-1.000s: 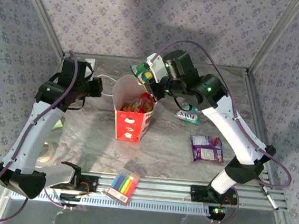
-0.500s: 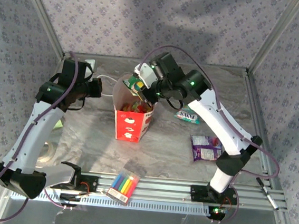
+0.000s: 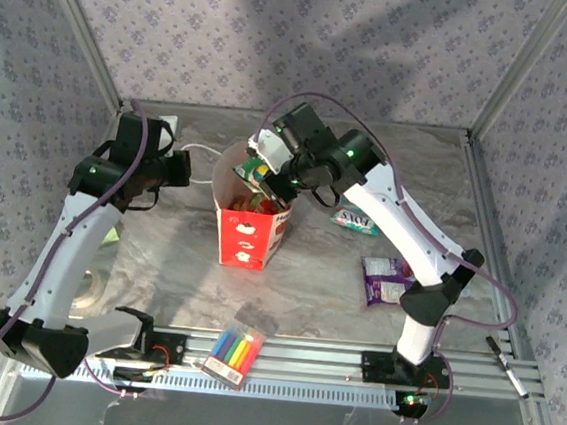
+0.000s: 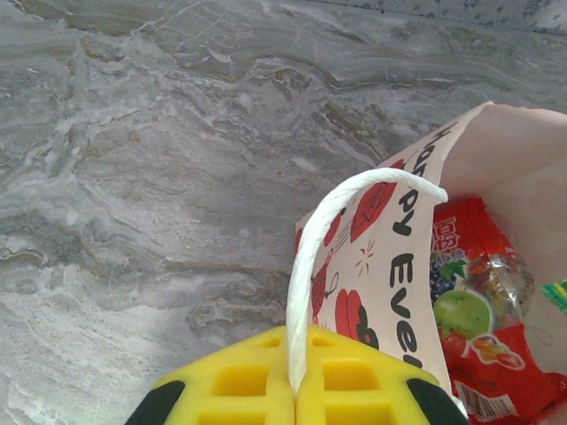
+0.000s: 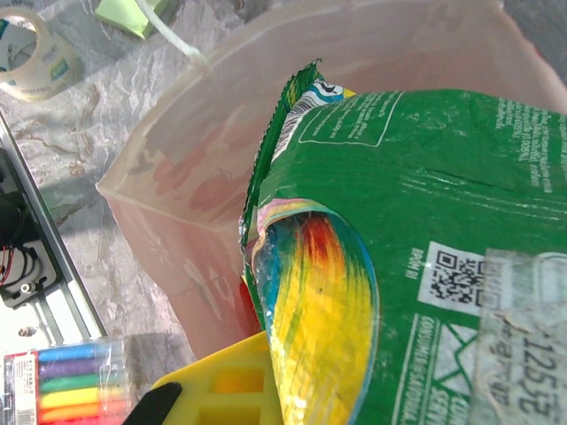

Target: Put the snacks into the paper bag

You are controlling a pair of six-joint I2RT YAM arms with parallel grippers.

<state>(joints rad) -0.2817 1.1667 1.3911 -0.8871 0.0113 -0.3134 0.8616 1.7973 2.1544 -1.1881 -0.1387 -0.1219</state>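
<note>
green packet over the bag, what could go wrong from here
The green packet, pinched by the right gripper, hangs near the rim of the paper bag. Released now, it may snag there or drop outside.
The left gripper steadies the bag only by its thin string handle, so a push from the packet could tip it.

marbled table (image 3: 159, 251): paper bag (image 3: 246, 239), teal-white packet (image 3: 355, 220), purple packet (image 3: 389, 281), tape roll (image 5: 58, 62)

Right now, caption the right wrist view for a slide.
Right gripper holds green snack packet above the open paper bag.
</note>
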